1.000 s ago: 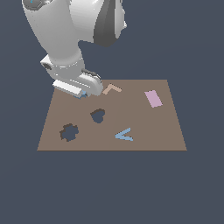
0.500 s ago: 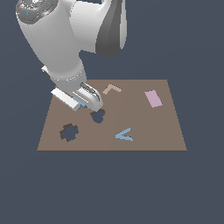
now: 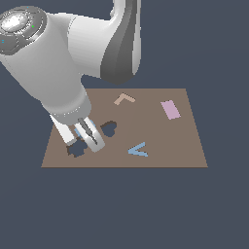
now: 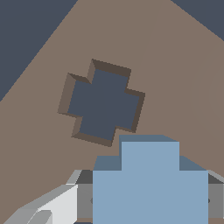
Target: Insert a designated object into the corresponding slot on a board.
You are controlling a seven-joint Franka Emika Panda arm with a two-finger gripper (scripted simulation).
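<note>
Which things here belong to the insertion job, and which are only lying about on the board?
Belong to the job:
blue piece, held in the hand
cross-shaped slot
board

Lying about:
pink rectangle
light-blue V piece
tan L piece
heart cutout

One brown board (image 3: 160,146) is in the scene. It has two dark cutouts: one cross-shaped slot (image 4: 101,103) just ahead of the end effector (image 3: 83,137), and one heart-shaped cutout (image 3: 109,129) just beside it. Four loose flat pieces show: one blue piece (image 4: 151,183) between the end effector's fingers, one light-blue V-shaped piece (image 3: 138,150), one tan L-shaped piece (image 3: 124,99) and one pink rectangle (image 3: 169,109). One arm, one end effector.
</note>
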